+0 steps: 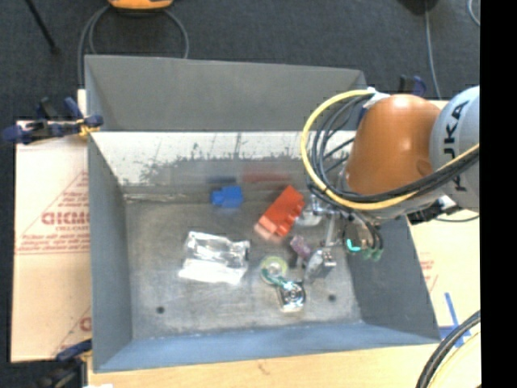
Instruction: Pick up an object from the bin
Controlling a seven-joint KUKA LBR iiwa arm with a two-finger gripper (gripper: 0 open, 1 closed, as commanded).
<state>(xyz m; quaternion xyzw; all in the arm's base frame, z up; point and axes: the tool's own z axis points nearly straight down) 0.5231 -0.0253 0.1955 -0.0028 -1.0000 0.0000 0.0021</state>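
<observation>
Toward the right of the grey bin, the gripper hangs just beside a small purple piece lying near an orange-red block; whether the gripper is parted or closed cannot be told.

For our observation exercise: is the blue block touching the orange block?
No, a gap separates the blue block from the orange block.

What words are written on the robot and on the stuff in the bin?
"KA": on the robot arm's pale shell. It is the end of a longer word, and cables partly hide the other letters.
Blue block: no writing that can be read.
Orange block: no writing that can be read.
Clear crinkly packet: anything printed on it is too small to read.
</observation>
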